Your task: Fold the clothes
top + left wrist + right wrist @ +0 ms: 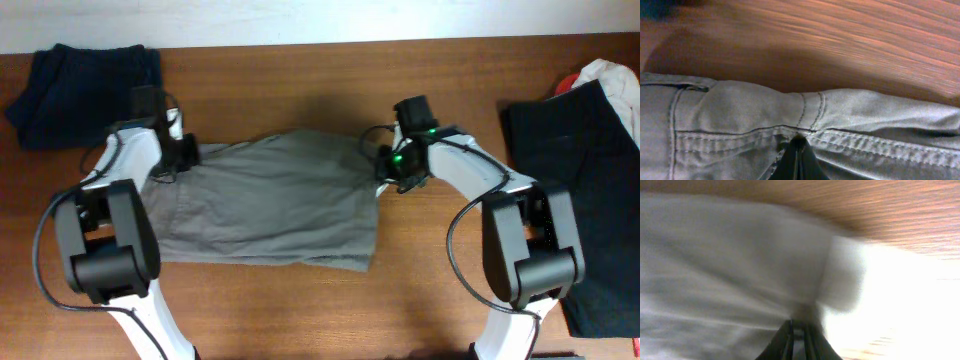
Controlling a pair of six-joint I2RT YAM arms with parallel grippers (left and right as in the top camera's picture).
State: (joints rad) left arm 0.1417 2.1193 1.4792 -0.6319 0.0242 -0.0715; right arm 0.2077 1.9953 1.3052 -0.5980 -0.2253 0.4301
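While the shorts lie spread across the middle of the table, between the two arms, the task is judged to be at an early stage: the garment forms one broad, loosely flat panel with wrinkles, and no compact fold is visible. The left gripper sits at the far left edge of the shorts. In the left wrist view its fingers are drawn together on a stitched seam, pinching the cloth. The right gripper sits at the far right corner. The right wrist view is blurred, but the fingers appear drawn together with pale fabric between them. Both grips are therefore on the far edge, which suits carrying that edge over toward the near edge. Whether the panel is already doubled cannot be determined from above. Work outstanding: complete the fold, reduce the panel further, and flatten it. The navy garment and the black garment lie apart at the table's sides.
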